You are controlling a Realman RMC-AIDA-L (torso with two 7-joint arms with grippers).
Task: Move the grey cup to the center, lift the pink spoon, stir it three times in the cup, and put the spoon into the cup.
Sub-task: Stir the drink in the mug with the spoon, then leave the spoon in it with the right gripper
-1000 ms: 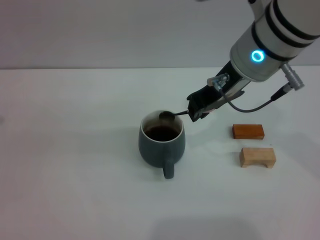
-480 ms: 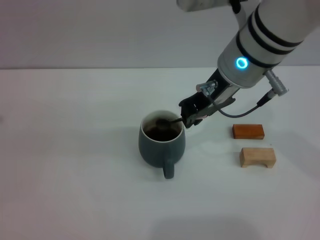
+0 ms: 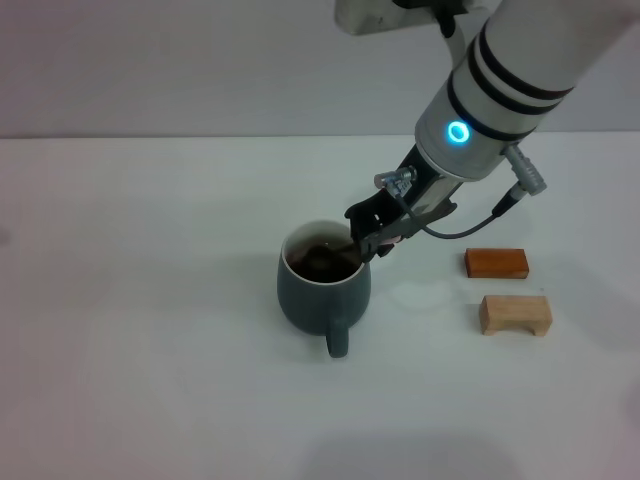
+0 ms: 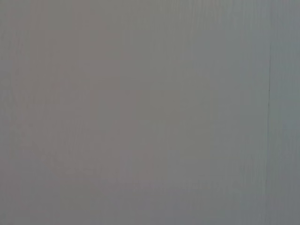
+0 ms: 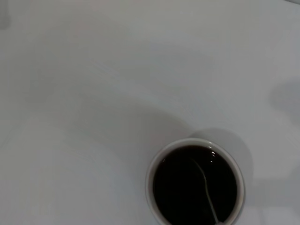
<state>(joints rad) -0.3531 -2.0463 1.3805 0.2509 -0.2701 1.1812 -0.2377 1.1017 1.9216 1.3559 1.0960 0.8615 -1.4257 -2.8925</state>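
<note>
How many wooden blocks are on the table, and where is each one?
2. The orange-brown block lies to the right of the grey cup, apart from it. The tan block lies just in front of the orange-brown one, nearer the robot. Nothing suggests more are hidden.
</note>
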